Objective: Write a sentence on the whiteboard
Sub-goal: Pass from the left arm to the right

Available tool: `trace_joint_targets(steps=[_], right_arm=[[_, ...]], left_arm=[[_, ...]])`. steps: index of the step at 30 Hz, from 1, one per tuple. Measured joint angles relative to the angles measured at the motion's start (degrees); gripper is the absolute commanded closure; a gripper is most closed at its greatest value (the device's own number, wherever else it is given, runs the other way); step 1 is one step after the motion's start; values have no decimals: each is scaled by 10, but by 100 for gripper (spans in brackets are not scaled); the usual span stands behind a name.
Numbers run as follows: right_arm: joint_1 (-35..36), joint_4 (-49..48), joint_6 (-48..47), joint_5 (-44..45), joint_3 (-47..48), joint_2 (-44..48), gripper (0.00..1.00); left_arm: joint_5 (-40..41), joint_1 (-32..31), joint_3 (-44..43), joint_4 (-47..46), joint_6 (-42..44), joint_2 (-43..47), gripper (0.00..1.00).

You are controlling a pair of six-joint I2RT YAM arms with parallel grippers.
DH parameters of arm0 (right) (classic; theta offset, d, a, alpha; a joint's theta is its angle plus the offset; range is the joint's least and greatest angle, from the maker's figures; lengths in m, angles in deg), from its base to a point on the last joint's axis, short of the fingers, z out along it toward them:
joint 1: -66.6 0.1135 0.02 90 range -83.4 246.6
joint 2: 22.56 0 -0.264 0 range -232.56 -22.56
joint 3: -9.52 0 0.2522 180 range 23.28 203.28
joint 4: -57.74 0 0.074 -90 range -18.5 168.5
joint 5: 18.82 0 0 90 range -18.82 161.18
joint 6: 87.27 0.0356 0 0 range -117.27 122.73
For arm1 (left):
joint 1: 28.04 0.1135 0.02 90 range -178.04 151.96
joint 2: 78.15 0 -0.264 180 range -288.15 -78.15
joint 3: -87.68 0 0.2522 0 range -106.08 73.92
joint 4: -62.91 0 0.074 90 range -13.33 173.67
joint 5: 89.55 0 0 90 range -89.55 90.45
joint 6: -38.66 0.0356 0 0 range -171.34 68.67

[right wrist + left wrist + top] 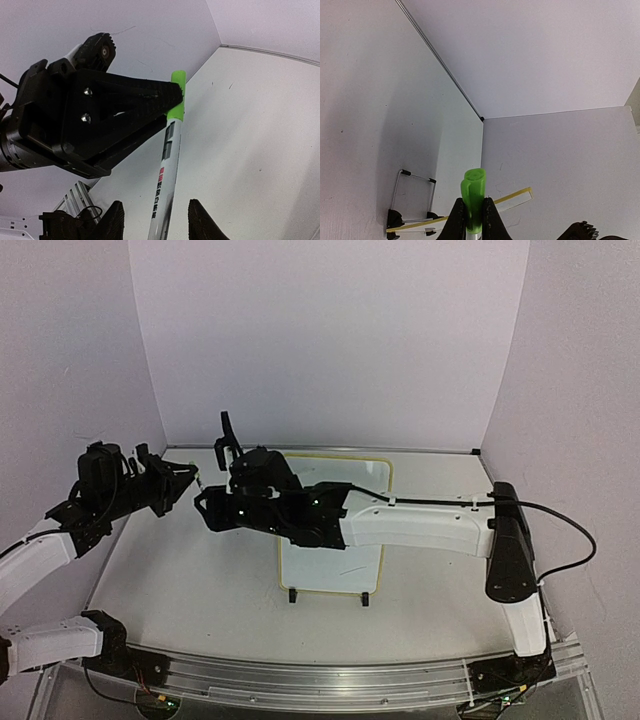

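Note:
The whiteboard [330,565] stands upright at mid-table, with a yellow frame and two black clip feet at its bottom edge. My right arm covers its upper half, and no green sentence shows on the bare part. Its yellow edge also shows in the left wrist view [516,196]. My left gripper [188,480] [474,204] is shut on the green cap [474,187] of a white marker [167,165], left of the board. My right gripper [205,505] [155,207] is open, with its fingers either side of the marker's barrel and a gap on both sides.
Lilac walls close the table on the left, back and right. A wire stand with black feet [412,195] is near the board. A black upright piece [226,440] stands behind the grippers. An aluminium rail [330,685] runs along the near edge.

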Motion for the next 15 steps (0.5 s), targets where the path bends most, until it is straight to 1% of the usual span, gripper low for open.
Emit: trace_joint_targets(steps=[1,3,6,7,8,9,10,13,14,15], right_arm=[[0,2,1,2,3,-4,69],[0,6,3,6,11,-11,79],[0,10,11,13,20,-18,99],[0,13,14,21,22,-19,100],[-1,16,18,24,22,-19,100],[-2,16,17,25,22,-20,100],[-3,17,17,24,22,-20,100],[-2,15,14,29,18,-18,100],[-2,14,13,30,13,-16,100],[-2,12,9,31,4,-11,100]], left_arm=[[1,0,2,-2,-2,0,100],[2,0,5,-3,-6,1,100],[2,0,11,-3,-10,2,100],[3,0,12,-4,-10,2,96],[4,0,12,-5,-10,3,89],[5,0,12,-7,-8,4,77],[5,0,12,-7,-6,4,61],[-5,0,6,9,22,3,26],[-9,0,0,21,34,2,16],[-15,0,-10,38,52,0,11]])
